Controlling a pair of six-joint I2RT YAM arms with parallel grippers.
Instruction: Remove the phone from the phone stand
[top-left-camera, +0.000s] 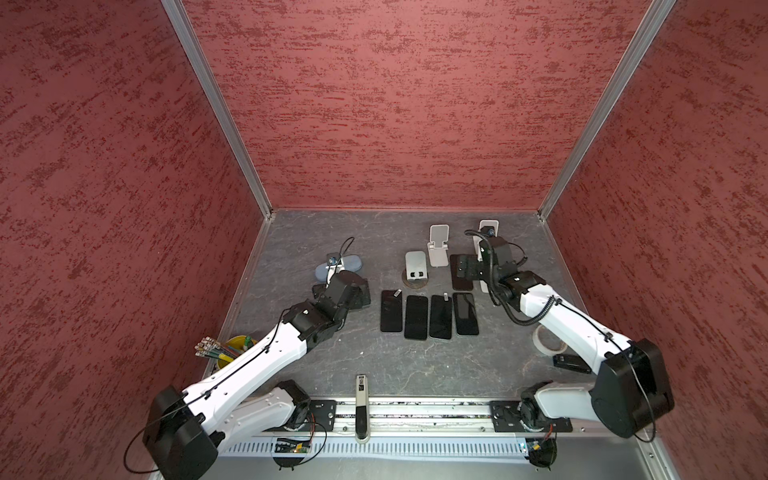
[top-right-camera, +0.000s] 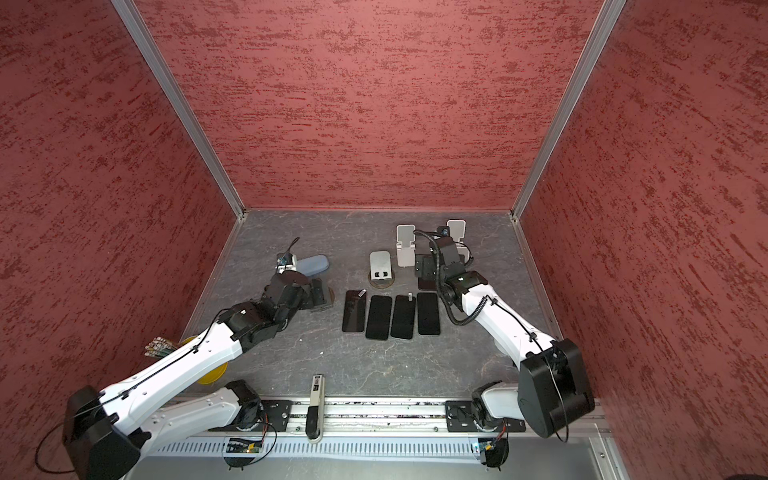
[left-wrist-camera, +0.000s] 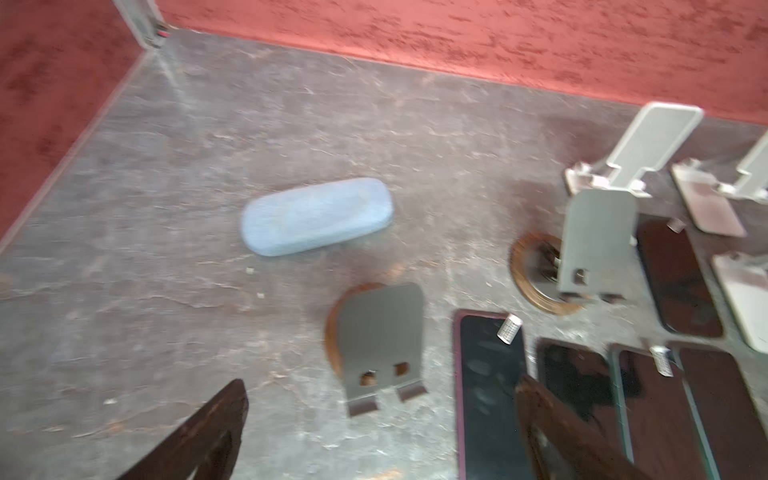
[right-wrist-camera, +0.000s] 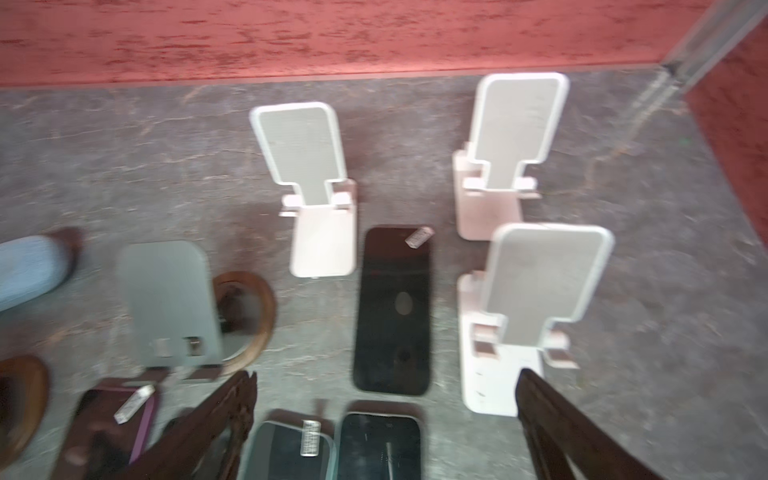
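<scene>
— Now, item one: any readable writing?
— White sticker tag on maroon-cased phone; print too blurred to read.
— Left gripper?
— Spread wide, nothing between the dark fingers; poised over grey phone stand with round wooden base.
— Right gripper?
— Likewise spread wide, holding nothing; poised over a dark phone lying flat between white folding stands.
— Location of maroon-cased phone?
— Flat on the grey table, leftmost in the row of four phones, just beside the bare grey phone stand.
</scene>
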